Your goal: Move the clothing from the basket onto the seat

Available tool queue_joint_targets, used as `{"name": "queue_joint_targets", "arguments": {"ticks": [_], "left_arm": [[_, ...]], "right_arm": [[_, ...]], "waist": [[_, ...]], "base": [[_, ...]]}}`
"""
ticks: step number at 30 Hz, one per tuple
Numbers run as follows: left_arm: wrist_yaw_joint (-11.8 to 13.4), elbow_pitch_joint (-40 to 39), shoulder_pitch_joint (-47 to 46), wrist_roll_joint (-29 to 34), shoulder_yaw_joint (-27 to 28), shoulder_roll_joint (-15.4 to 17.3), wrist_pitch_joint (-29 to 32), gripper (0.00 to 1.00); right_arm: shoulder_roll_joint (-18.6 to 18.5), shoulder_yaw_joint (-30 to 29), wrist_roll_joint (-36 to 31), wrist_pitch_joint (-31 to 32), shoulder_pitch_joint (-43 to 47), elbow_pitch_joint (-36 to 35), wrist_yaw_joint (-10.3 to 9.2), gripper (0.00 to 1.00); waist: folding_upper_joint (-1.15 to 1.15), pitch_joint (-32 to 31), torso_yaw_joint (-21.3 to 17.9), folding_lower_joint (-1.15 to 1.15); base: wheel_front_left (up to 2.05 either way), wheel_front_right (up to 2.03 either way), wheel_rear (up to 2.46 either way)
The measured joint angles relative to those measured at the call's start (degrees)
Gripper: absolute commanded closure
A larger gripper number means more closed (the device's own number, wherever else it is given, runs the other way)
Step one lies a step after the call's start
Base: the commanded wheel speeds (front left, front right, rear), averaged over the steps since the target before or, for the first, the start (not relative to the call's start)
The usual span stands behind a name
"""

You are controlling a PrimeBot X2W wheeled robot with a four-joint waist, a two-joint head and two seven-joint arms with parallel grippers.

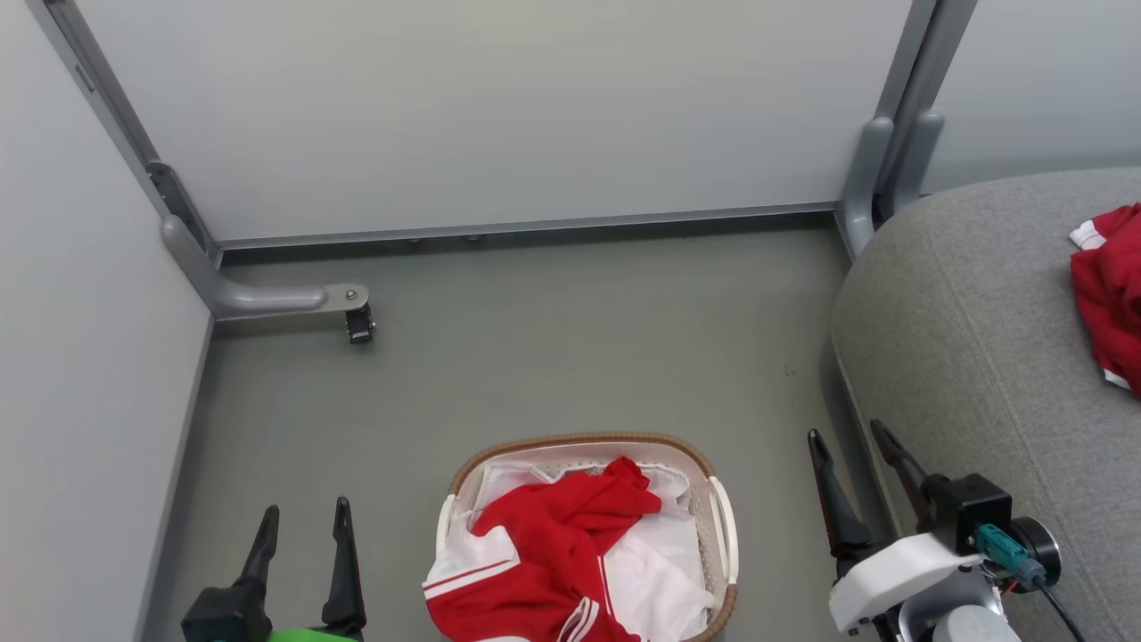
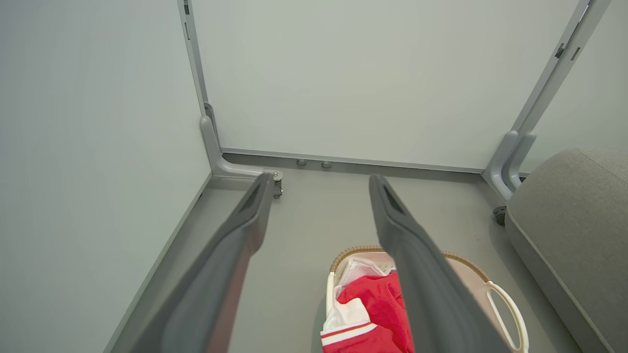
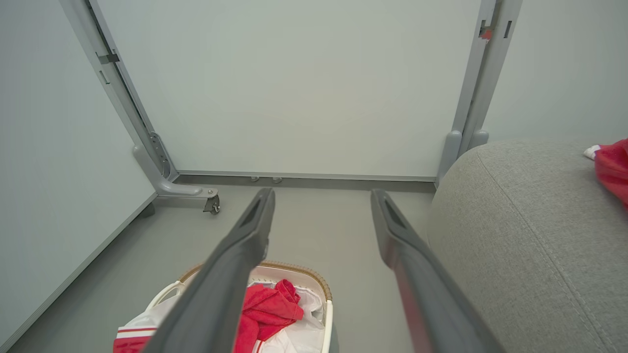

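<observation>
The cream basket [image 1: 724, 526] with its brown woven rim stands on the floor at the bottom middle of the head view. A red garment [image 1: 553, 553] with white trim lies piled in it over the white liner [image 1: 660, 571]. Another red garment [image 1: 1110, 294] lies on the grey seat [image 1: 972, 339] at the right. My left gripper [image 1: 303, 526] is open to the basket's left, my right gripper [image 1: 856, 450] open between basket and seat; both hold nothing. The basket [image 2: 505, 304] [image 3: 304, 272], its red garment [image 2: 378, 304] [image 3: 267, 309] and the seat [image 2: 574, 220] [image 3: 530, 235] also show past the fingers in both wrist views.
Pale partition panels on grey posts close off the back and left. A grey foot with a castor [image 1: 359, 323] juts onto the floor at the back left. Grey posts [image 1: 878, 169] stand at the seat's far corner. Open floor [image 1: 570, 357] lies beyond the basket.
</observation>
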Motion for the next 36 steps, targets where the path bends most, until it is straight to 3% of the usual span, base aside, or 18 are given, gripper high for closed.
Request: {"name": "queue_joint_targets", "arguments": {"ticks": [8, 16, 26, 36], "left_arm": [[-0.4, 0.5, -0.4, 1.1, -1.8, 0.0, 0.0, 0.00], [-2.4, 5.2, -8.8, 5.2, -7.9, -0.1, 0.0, 0.00], [-4.0, 20.4, -24.7, 10.3, -18.1, 0.5, 0.4, 0.00], [-4.3, 38.0, -41.1, 12.9, -22.5, 1.6, 4.2, 0.00]], "right_arm": [[0.0, -0.4, -0.1, 0.0, -0.3, -0.4, 0.00, 0.00], [0.0, -1.3, -1.7, 0.0, -4.1, -2.1, 0.00, 0.00], [0.0, 0.4, -3.5, 0.0, -11.2, -3.9, 0.00, 0.00], [-0.1, 1.6, -2.3, 0.0, -17.8, -6.7, 0.00, 0.00]], "waist": [[0.00, 1.5, -0.2, 0.00], [0.00, 6.5, -0.9, 0.00], [0.00, 16.2, -3.5, 0.00], [0.00, 28.4, -8.0, 0.00]], "base": [[0.00, 0.00, 0.00], [0.00, 0.00, 0.00], [0.00, 0.00, 0.00], [0.00, 0.00, 0.00]]}}
